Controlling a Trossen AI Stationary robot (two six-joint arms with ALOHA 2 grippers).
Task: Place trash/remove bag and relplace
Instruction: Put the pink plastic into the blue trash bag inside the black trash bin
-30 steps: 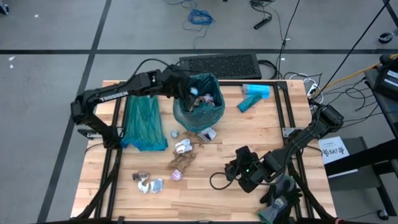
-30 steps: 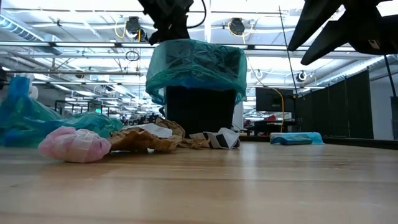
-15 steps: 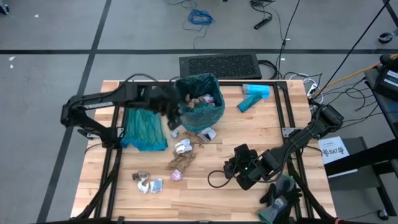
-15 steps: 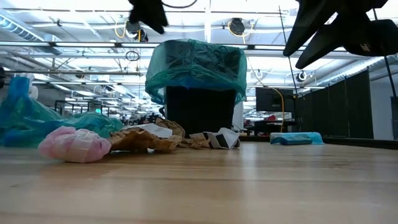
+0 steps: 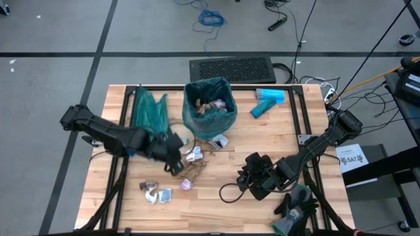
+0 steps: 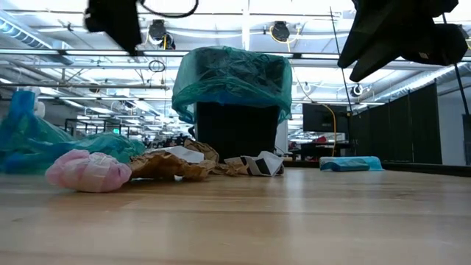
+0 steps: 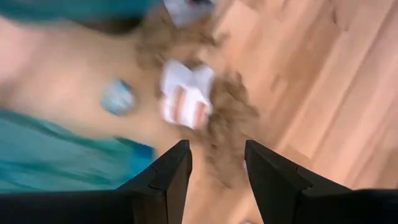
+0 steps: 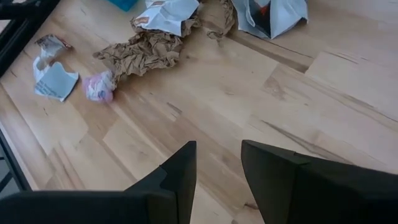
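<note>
Moving away from the bin (image 5: 210,108), the left gripper (image 5: 176,166) is now hanging over the loose trash (image 5: 193,165) near the middle of the surface (image 5: 262,141); a second ago it was up over the bin's open top. The right arm has hardly moved.

From above, some scraps are already lying inside the bin, which is standing near the far edge with a green bag (image 5: 197,121) lining it. More trash is still sitting on the surface: a brown and white pile in front of the bin, a pink scrap (image 5: 186,185), and two small pieces (image 5: 156,192) closer to the near left corner. A spare green bag (image 5: 148,111) is lying beside the bin on the left. The right gripper (image 5: 249,183) is waiting over the near right part.

From table height, the bin's bag (image 6: 232,77) is still on, and the pink scrap (image 6: 88,171) and brown paper (image 6: 169,165) are lying in front of it.

The left wrist view is showing its fingers (image 7: 163,177) spread apart with nothing between them, pointing down at a white wrapper (image 7: 185,99) and brown paper (image 7: 227,118).

The right wrist view is showing its fingers (image 8: 177,174) spread and empty too, above bare wood.

So the job is looking only partly done. Several scraps still need picking up, and the bag swap has not started.
</note>
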